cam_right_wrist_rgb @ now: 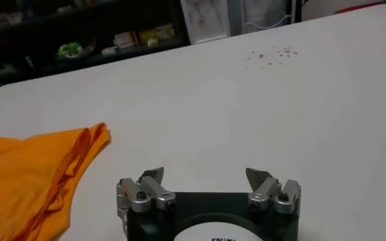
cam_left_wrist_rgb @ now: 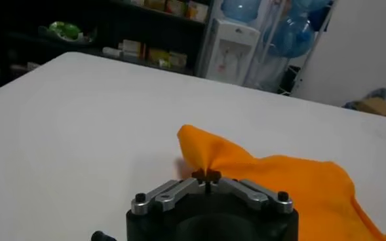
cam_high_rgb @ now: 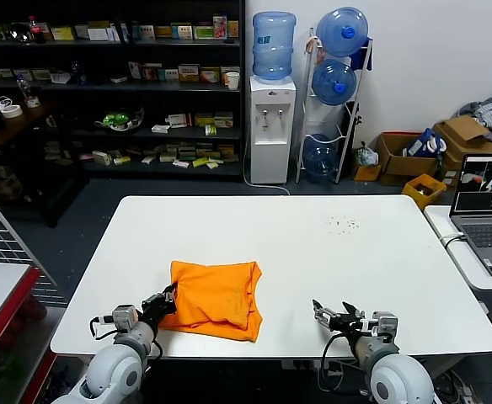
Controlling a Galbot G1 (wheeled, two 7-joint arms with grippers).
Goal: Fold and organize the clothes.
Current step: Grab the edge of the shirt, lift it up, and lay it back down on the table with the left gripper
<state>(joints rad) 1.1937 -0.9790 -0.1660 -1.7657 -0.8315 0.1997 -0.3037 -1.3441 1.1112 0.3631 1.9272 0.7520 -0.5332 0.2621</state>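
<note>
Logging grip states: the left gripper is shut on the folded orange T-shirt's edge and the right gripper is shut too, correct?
Not quite. The left gripper is shut on the orange T-shirt, but the right gripper is open, clear of the cloth, as the right wrist view shows.

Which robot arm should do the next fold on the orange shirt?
Probably the left. The left gripper is already shut on the T-shirt at its near-left edge, while the right gripper sits open on the bare table, apart from it.
</note>
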